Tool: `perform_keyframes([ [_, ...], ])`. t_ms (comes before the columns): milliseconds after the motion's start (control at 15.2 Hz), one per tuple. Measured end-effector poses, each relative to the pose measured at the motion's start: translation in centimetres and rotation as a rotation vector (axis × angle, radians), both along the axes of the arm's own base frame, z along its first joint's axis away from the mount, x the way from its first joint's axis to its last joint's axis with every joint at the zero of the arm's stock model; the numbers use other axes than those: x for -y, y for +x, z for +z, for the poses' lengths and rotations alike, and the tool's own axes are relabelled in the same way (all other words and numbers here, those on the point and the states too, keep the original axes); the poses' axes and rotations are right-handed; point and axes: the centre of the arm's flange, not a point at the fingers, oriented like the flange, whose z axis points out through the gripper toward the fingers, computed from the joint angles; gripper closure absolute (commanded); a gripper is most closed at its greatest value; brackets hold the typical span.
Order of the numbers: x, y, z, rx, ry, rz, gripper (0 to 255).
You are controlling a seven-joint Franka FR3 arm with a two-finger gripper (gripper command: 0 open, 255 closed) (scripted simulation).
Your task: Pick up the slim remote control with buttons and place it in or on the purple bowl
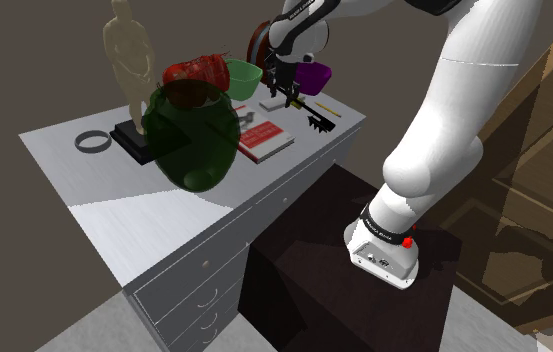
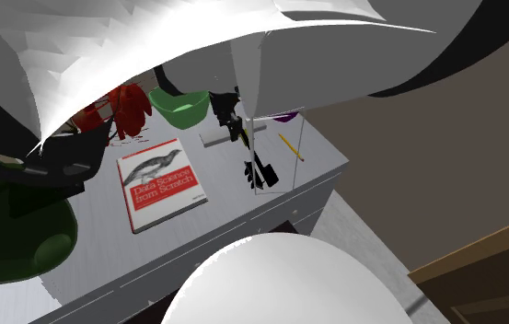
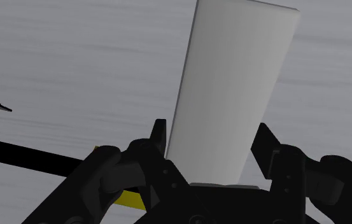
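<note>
The far half of the table [image 1: 59, 150] is crowded. A pale statue [image 1: 129, 60], a dark green jar [image 1: 194, 135] and a red object [image 1: 194, 72] stand tall at the shoulder view's left and block a low sideways pass. The gripper [image 1: 284, 92] hangs between 2 bowls, the green bowl [image 1: 244, 76] and the purple bowl [image 1: 314, 75], whose mouth is uncovered. Near the purple bowl lie 3 flat items: a book [image 1: 264, 141], a black bar-shaped object [image 1: 314, 117] and a yellow pencil [image 1: 326, 105]. The white remote [image 3: 232, 95], not yet clasped, lies between the open fingers. The table strip in front of the jar is bare.
</note>
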Motion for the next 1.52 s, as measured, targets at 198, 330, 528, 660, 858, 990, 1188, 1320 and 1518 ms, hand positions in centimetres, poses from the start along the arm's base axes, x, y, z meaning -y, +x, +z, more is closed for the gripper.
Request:
perform_keyframes([
  [198,0.0,0.0,0.0,0.000,0.000,0.000,255],
  [330,0.0,0.0,0.0,0.000,0.000,0.000,255],
  [528,0.0,-0.1,1.1,0.000,0.000,0.000,255],
  [660,0.0,0.0,2.2,0.000,0.000,0.000,255],
  [858,0.0,-0.1,3.7,0.000,0.000,0.000,255],
  [990,0.0,0.1,4.7,0.000,0.000,0.000,255],
  [1188,0.0,0.0,6.2,-0.003,0.002,-0.001,255],
  [1320,0.0,0.1,7.5,-0.001,0.000,0.000,255],
  [1518,0.0,0.0,8.9,0.000,0.000,0.000,255],
])
